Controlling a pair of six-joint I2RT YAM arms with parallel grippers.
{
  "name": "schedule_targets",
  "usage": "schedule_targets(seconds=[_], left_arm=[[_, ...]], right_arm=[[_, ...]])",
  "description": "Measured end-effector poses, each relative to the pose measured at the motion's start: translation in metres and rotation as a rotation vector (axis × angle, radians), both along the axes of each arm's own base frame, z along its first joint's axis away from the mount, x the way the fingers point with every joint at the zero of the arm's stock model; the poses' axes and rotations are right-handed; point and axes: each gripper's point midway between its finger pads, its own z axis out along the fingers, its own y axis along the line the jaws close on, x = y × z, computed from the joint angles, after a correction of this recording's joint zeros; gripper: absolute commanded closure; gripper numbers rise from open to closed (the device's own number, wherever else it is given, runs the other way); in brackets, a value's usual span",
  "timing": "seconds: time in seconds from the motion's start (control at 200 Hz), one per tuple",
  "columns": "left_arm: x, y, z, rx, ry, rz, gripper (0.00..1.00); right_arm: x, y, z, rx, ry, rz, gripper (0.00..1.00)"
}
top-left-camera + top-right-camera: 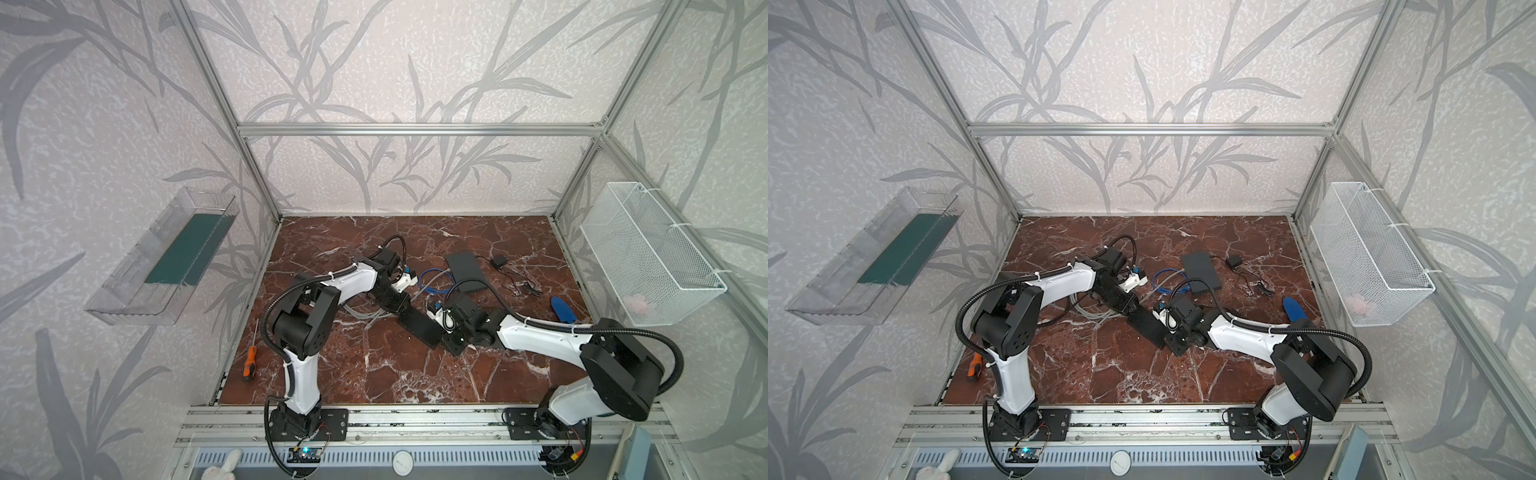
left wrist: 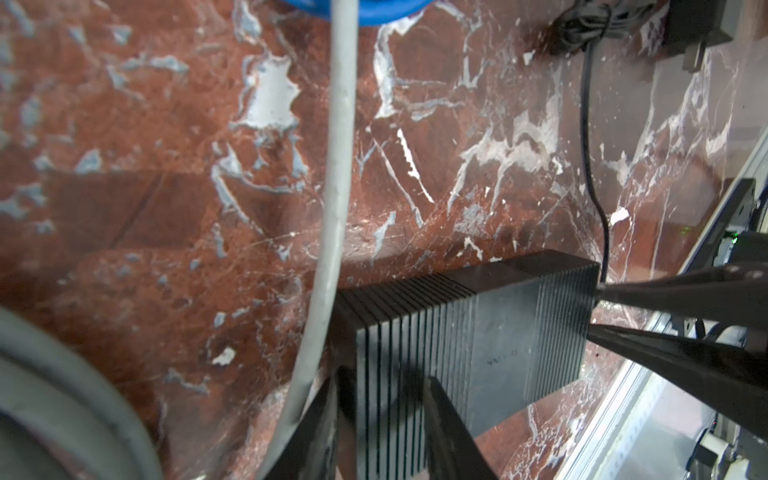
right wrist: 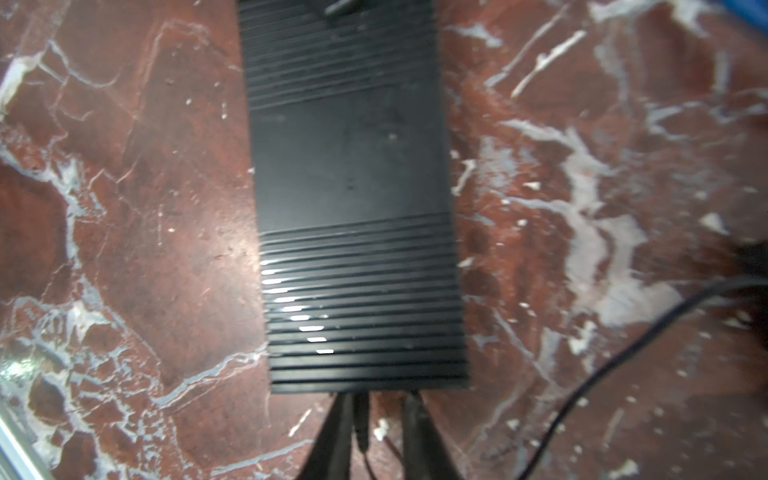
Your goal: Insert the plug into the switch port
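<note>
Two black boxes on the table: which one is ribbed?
The front box, held in the left gripper: grooves cross both its ends. The back box, lying untouched behind it, is smooth-topped.

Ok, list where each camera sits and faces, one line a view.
Both top views: high in front, looking down on the table; left arm, right arm show.
Left wrist: on left arm, faces along the switch; left end effector, right end effector show.
Right wrist: on right arm, faces over the switch; right end effector shows.
Shared: both wrist views see the switch.
</note>
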Motion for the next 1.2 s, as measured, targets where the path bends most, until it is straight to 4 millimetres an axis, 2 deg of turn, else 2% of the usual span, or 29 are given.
schedule_targets(seconds=[0.09, 0.155, 0.265, 0.36, 0.44, 0.53, 0.595, 0.66, 0.755, 0.825, 0.98, 1.2], left_arm=[[-0.005, -0.001, -0.001, 0.013, 0.021, 0.031, 0.59], [-0.012, -0.003, -0.001, 0.02, 0.04, 0.049, 0.59], [-0.009, -0.003, 0.005, 0.026, 0.031, 0.092, 0.59], [0.004, -0.001, 0.023, 0.005, -0.015, 0.149, 0.58], [0.026, 0.008, 0.051, -0.009, -0.106, 0.212, 0.58], [0.059, 0.031, 0.087, 0.025, -0.259, 0.298, 0.58], [0.082, 0.064, 0.109, 0.09, -0.374, 0.37, 0.59], [0.096, 0.102, 0.118, 0.16, -0.43, 0.439, 0.62], [0.104, 0.153, 0.111, 0.257, -0.43, 0.485, 0.63], [0.099, 0.172, 0.1, 0.314, -0.409, 0.45, 0.64], [0.077, 0.162, 0.08, 0.356, -0.384, 0.261, 0.66], [0.064, 0.154, 0.042, 0.371, -0.297, 0.106, 0.67]], right_arm=[[0.008, -0.004, 0.017, 0.047, -0.054, -0.037, 0.45], [0.011, -0.008, 0.036, 0.095, -0.107, -0.061, 0.4], [0.007, -0.015, 0.06, 0.156, -0.166, -0.091, 0.33], [0.007, -0.02, 0.07, 0.183, -0.208, -0.111, 0.3], [0.011, -0.021, 0.072, 0.179, -0.22, -0.12, 0.3], [0.021, -0.015, 0.073, 0.156, -0.209, -0.124, 0.3], [0.03, -0.007, 0.076, 0.144, -0.192, -0.122, 0.31], [0.039, 0.005, 0.082, 0.148, -0.179, -0.117, 0.32], [0.045, 0.016, 0.084, 0.161, -0.157, -0.106, 0.32], [0.044, 0.019, 0.079, 0.159, -0.135, -0.101, 0.32], [0.04, 0.017, 0.063, 0.12, -0.07, -0.097, 0.32], [0.05, 0.022, 0.067, 0.13, -0.043, -0.109, 0.33]])
